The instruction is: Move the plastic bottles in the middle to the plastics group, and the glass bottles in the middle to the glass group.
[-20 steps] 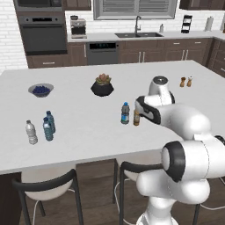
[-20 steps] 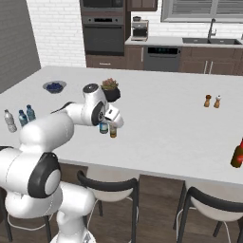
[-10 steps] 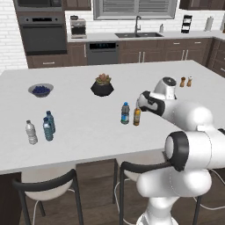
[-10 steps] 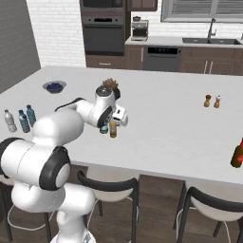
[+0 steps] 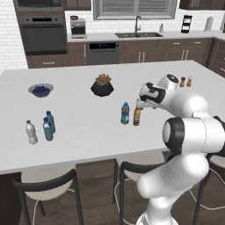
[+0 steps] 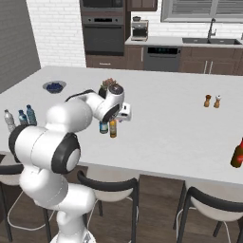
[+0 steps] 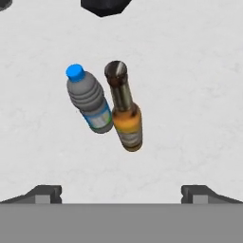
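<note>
Mid-counter, a slim amber bottle (image 5: 137,116) (image 6: 113,128) (image 7: 125,114) with a dark neck stands next to a bluish water bottle (image 5: 125,113) (image 6: 103,127) (image 7: 88,100) with a blue cap. My gripper (image 5: 140,104) (image 6: 122,116) (image 7: 121,194) hovers just above them, open and holding nothing. In the hand view both fingertips (image 7: 45,193) sit below the bottles, touching neither. At the far left stands the plastics group: a clear whitish bottle (image 5: 30,132) (image 6: 8,121) and two blue water bottles (image 5: 47,128) (image 6: 21,117). Two small brownish shakers stand at the far right.
A dark plant pot (image 5: 102,85) (image 6: 108,87) (image 7: 104,5) stands just behind the middle bottles. A bowl of blueberries (image 5: 40,90) (image 6: 54,86) sits at the back left. A reddish bottle (image 6: 237,154) stands at the counter's right edge. Stools line the near side.
The hand has swung a little up and back, from beside the amber bottle to over the pair. Both bottles stand where they were.
</note>
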